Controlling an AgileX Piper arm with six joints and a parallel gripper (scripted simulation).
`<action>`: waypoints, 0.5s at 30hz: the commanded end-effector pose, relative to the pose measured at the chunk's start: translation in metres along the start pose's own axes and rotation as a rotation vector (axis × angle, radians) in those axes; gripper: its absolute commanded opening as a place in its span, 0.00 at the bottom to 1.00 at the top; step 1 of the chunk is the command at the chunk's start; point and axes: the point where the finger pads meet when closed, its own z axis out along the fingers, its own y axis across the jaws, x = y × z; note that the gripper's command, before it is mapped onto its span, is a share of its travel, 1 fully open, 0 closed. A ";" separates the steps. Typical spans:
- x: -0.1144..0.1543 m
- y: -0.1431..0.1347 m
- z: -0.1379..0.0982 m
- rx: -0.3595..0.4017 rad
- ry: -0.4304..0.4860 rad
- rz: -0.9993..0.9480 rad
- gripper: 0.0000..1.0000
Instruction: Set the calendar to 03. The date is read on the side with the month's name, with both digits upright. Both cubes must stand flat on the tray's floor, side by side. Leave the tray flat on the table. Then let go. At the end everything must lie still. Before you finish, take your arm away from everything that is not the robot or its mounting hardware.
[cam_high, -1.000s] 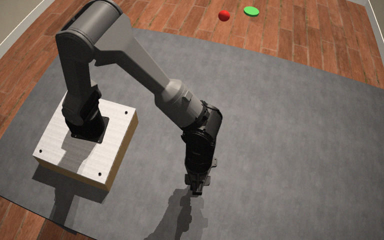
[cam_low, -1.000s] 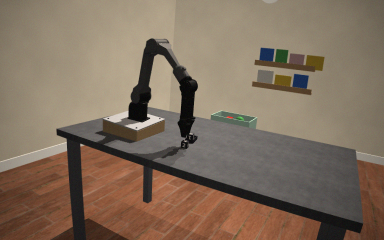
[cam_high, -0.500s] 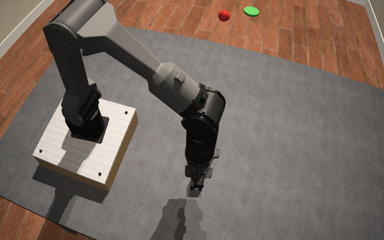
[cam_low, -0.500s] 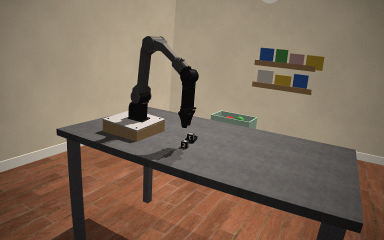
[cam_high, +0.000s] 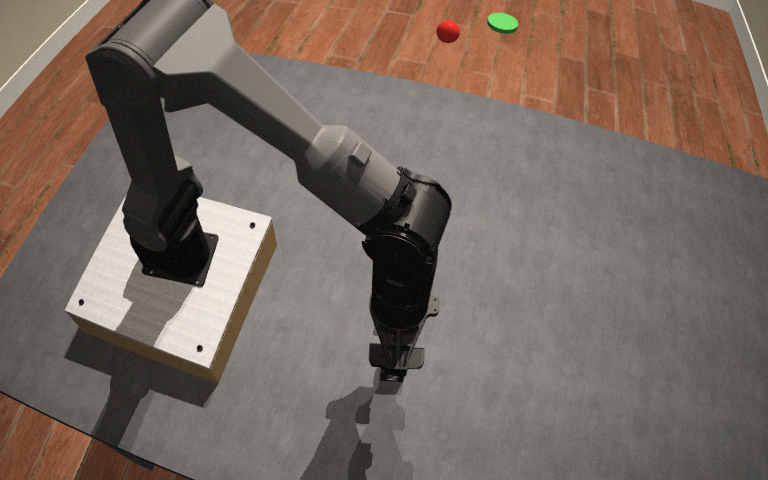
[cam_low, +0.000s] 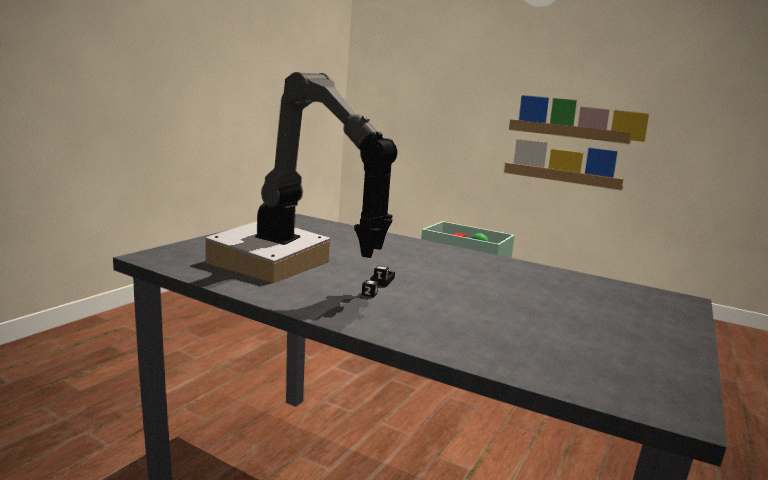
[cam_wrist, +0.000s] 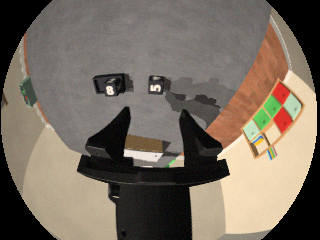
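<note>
one cube (cam_low: 382, 273) (cam_wrist: 110, 88) in tray (cam_low: 391, 276) (cam_wrist: 101, 78); other cube (cam_low: 369, 288) (cam_wrist: 156, 85) beside tray, on table (cam_high: 538, 283) (cam_low: 509, 316) (cam_wrist: 150, 30).
</note>
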 end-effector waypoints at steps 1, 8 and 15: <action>0.000 0.000 -0.001 -0.001 -0.002 -0.001 1.00; 0.000 0.001 -0.001 -0.001 -0.002 0.001 1.00; -0.001 0.004 -0.001 -0.001 -0.002 0.049 1.00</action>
